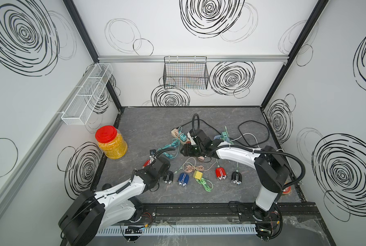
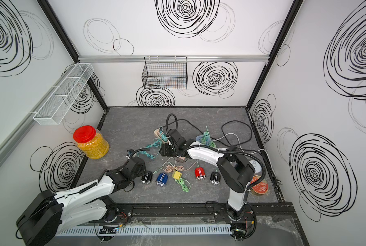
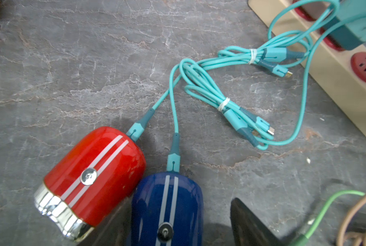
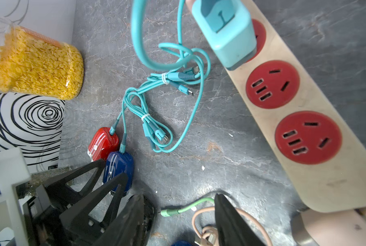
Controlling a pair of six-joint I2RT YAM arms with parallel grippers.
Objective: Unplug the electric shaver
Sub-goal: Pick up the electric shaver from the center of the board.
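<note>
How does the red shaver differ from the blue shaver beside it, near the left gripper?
The red shaver lies just outside the left gripper, while the blue shaver lies between its open jaws. The red shaver shows its chrome head; the blue shaver's head is not visible. Both have two pale stripes and a round button, they touch each other, and each has a teal cable plugged in.

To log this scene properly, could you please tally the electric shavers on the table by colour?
Red shavers: 2
Blue shavers: 2
Black shavers: 2
Total: 6
</note>
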